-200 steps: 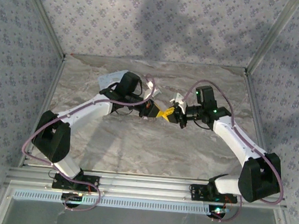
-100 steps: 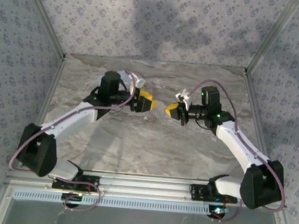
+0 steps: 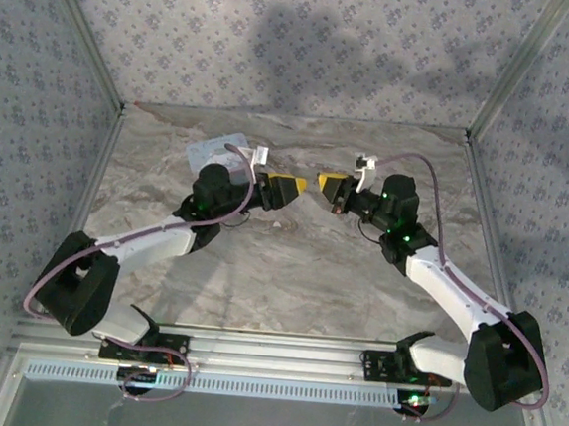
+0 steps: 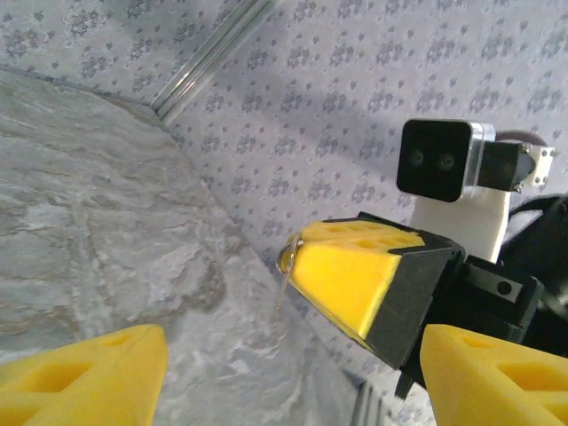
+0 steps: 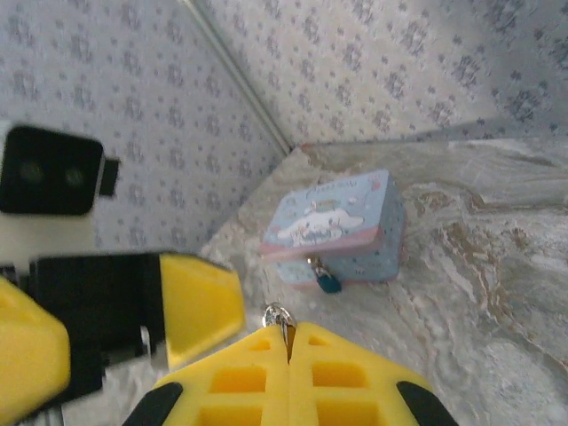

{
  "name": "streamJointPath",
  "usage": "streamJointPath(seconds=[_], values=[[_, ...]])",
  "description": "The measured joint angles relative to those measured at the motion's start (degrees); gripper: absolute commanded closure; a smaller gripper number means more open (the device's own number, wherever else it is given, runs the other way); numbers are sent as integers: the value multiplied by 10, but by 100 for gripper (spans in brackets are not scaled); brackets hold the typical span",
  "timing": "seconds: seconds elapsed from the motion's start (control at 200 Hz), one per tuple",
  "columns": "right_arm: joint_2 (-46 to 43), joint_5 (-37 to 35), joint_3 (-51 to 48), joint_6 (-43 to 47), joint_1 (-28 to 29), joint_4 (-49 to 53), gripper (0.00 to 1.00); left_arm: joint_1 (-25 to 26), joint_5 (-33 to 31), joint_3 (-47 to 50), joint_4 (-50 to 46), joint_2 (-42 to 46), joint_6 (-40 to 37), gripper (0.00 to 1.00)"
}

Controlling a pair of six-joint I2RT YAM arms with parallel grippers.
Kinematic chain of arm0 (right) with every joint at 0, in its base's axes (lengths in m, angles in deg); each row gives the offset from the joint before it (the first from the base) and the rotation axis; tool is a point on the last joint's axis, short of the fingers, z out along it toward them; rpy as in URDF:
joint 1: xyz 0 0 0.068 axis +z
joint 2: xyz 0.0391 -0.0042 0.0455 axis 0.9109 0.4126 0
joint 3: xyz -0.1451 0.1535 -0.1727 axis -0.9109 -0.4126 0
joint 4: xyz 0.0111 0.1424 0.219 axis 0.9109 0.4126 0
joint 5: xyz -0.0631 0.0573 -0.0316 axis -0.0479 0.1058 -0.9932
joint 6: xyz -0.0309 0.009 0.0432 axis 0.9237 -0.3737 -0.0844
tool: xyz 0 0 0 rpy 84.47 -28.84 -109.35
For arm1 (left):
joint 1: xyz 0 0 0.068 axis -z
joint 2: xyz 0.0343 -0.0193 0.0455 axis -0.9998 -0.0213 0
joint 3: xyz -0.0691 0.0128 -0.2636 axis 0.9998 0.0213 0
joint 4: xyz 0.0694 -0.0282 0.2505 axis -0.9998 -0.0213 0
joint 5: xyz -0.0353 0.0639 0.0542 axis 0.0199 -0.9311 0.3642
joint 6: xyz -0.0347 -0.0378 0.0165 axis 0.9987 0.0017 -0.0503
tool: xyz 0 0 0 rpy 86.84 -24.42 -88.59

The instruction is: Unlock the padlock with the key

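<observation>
- Right claw [image 3: 329,185]: fully closed, held off the table [image 3: 289,273] near its middle, tips pointing left. A small silvery ring [image 5: 278,315] and a sliver of metal stick out between the pads. This is taken to be the key [image 4: 288,260], pinched by its head
- Left claw [image 3: 285,188]: wide open, nothing between the fingers. It faces the right claw, tips near but apart
- Padlock [image 5: 328,281]: tiny, dark teal, hanging from the clasp on the front of the pale blue tin [image 5: 337,226]. The tin sits at the far left of the table, apart from both claws. Shackle is too small to tell whether it is closed
- Handling, judged: the padlock is hard, light and smooth, so it is likely to swing on the clasp and slip aside when the key pushes at it. Best hold is across the flat sides of the body, leaving the keyhole end free. The shackle is too thin to grip well
- The tin also looks light and may slide or tip if the lock is tugged, so steady the lock rather than pull it
- Key: stiff, thin and small, and it may pivot in the pads under side load. Which way the blade points cannot be told
- Task state, judged: key in hand, lock not yet reached. The open left claw is the candidate to take the key
</observation>
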Motion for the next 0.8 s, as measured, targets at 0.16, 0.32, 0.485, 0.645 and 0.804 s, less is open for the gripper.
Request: streamJointPath(seconds=[0.16, 0.32, 0.485, 0.645, 0.804], values=[[0, -46, 0, -57, 23, -35, 100, 11, -31, 0, 55, -35, 74, 25], [0, -66, 0, -85, 36, -46, 100, 12, -47, 0, 87, -61, 122, 28], [2, -74, 0, -98, 46, -47, 100, 19, -51, 0, 103, -65, 141, 34], [10, -75, 0, -108, 51, -49, 100, 21, -51, 0, 113, -66, 150, 44], [18, -77, -1, -115, 52, -48, 100, 21, -52, 0, 118, -67, 157, 56]])
